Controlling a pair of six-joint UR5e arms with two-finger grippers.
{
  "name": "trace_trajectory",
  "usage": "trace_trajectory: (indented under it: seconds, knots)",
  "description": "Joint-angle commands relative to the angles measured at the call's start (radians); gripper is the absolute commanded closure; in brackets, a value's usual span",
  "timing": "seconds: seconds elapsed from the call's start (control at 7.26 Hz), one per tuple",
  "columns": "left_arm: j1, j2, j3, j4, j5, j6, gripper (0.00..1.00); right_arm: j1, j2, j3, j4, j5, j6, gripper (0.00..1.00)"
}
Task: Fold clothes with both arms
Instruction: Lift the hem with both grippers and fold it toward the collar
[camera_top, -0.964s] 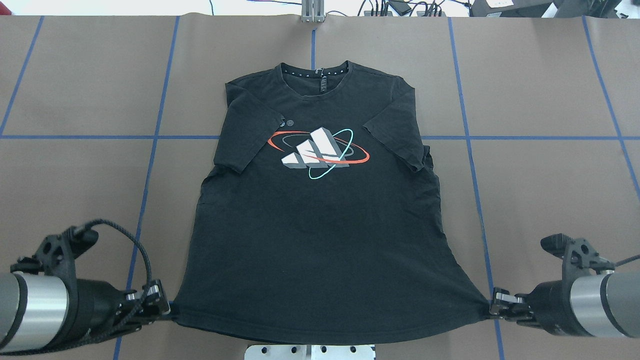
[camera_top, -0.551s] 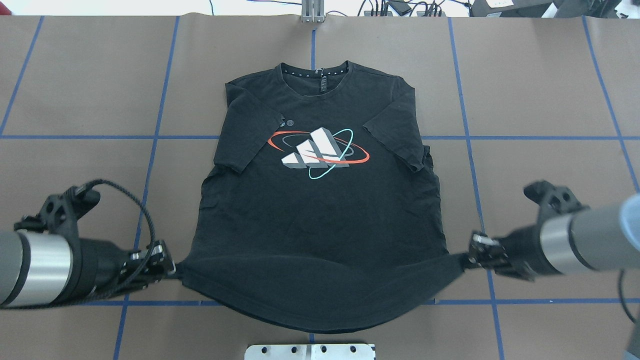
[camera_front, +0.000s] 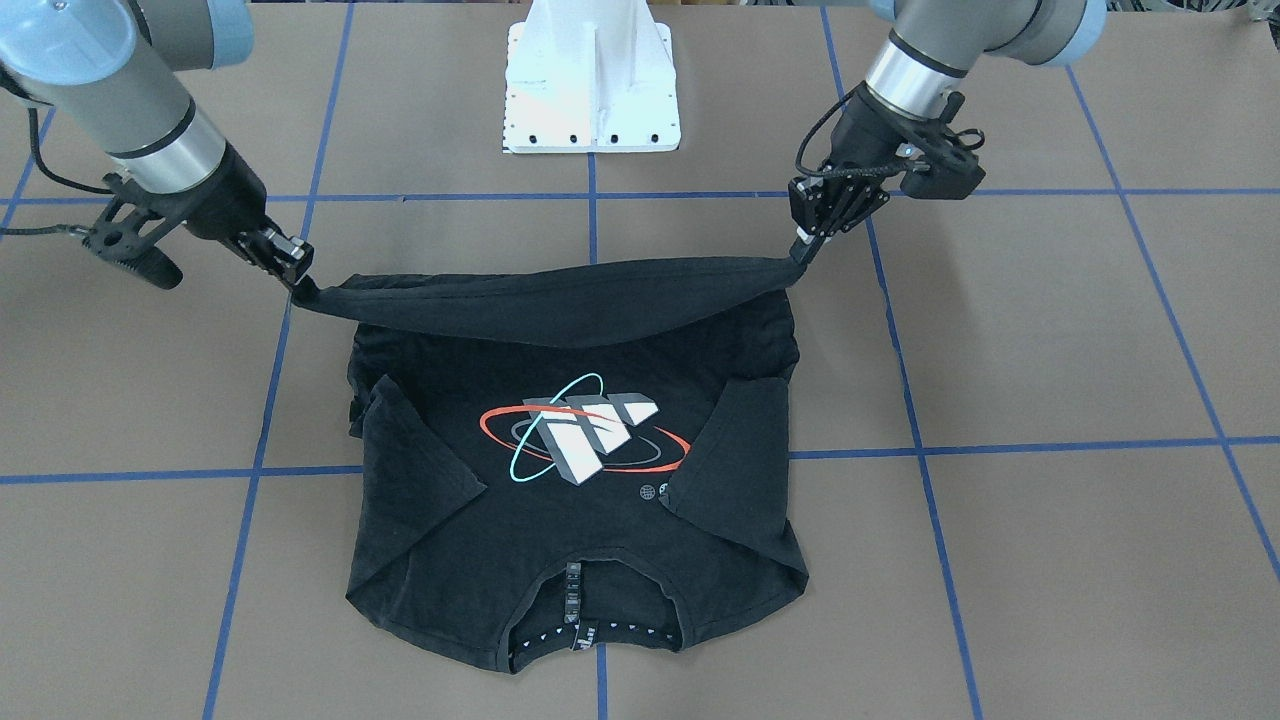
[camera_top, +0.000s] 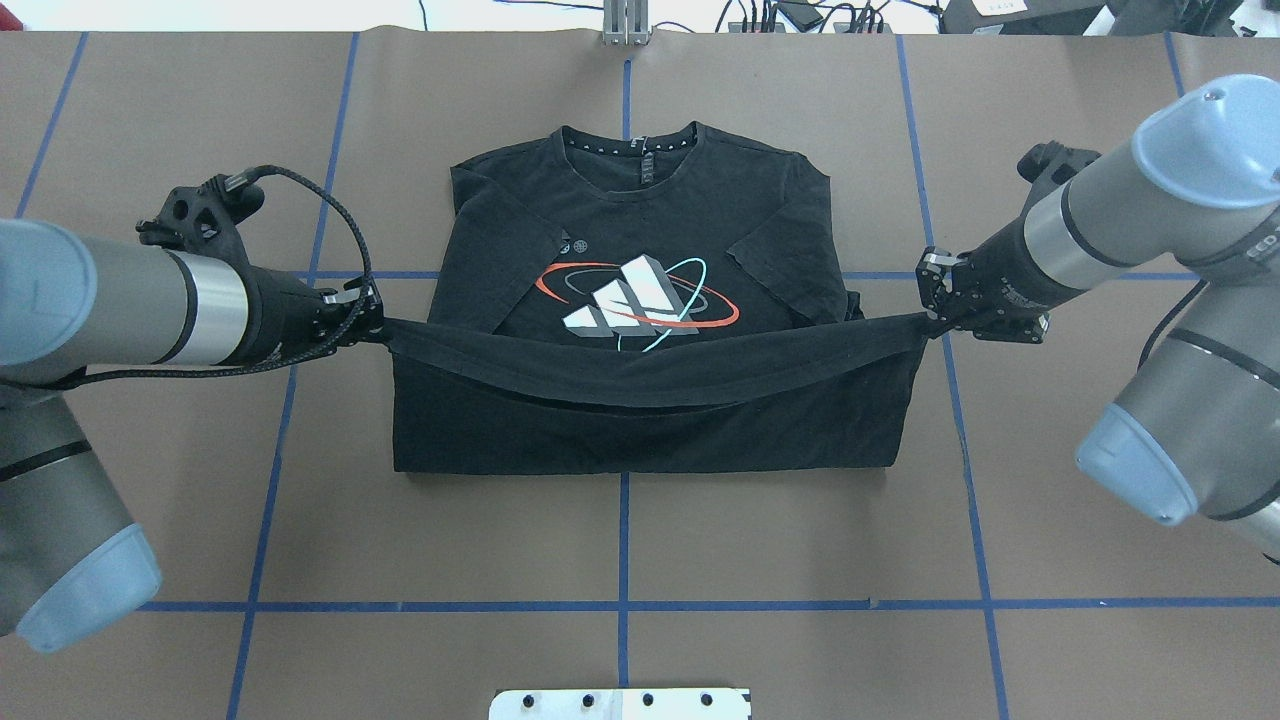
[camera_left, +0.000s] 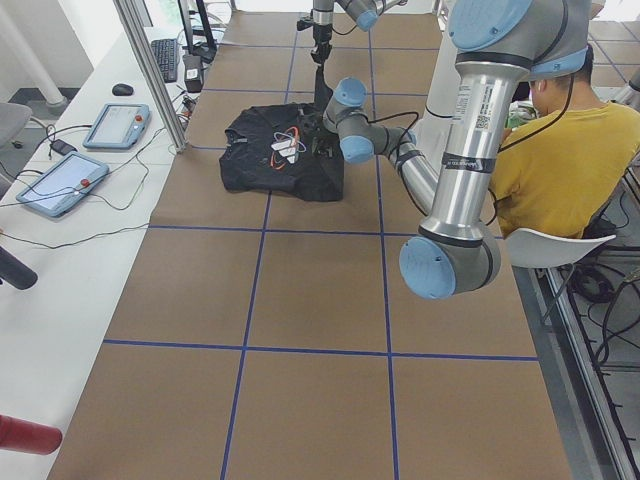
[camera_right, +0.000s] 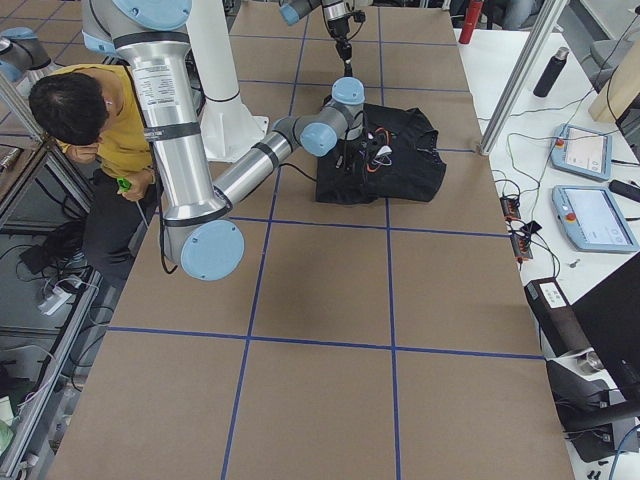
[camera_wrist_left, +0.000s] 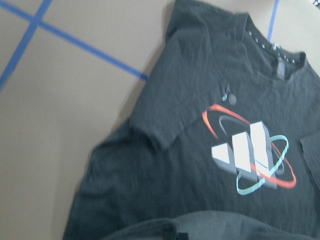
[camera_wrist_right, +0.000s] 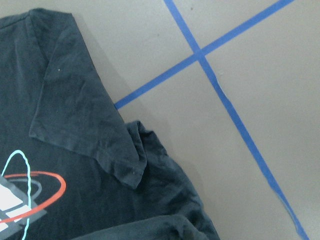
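Note:
The black T-shirt lies logo side up on the brown table, collar at the far side, both sleeves folded in over the chest. My left gripper is shut on the hem's left corner and my right gripper is shut on the hem's right corner. Between them the hem hangs as a sagging band held above the shirt, just below the red, teal and white logo. The lower part of the shirt is doubled under it. In the front-facing view the left gripper and the right gripper hold the same band.
The white base plate sits at the near table edge. Blue tape lines grid the brown table. Cables and gear lie beyond the far edge. A person in yellow sits behind the robot.
Both grippers have carried the hem away from the robot, from the near edge to the logo's lower edge. The shirt's lower part now lies doubled over.

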Motion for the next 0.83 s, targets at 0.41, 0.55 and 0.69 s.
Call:
trace_trajectory:
  seconds: [0.41, 0.55, 0.69]
  knots:
    - [-0.152, -0.151, 0.262, -0.017, 0.001, 0.146, 1.0, 0.126, 0.232, -0.311, -0.002, 0.066, -0.075, 1.0]
    - [-0.178, -0.209, 0.327, -0.015, 0.001, 0.172, 1.0, 0.132, 0.278, -0.382, 0.004, 0.063, -0.077, 1.0]
    - [-0.192, -0.273, 0.426, -0.024, 0.001, 0.192, 1.0, 0.136, 0.326, -0.452, 0.007, 0.057, -0.089, 1.0]
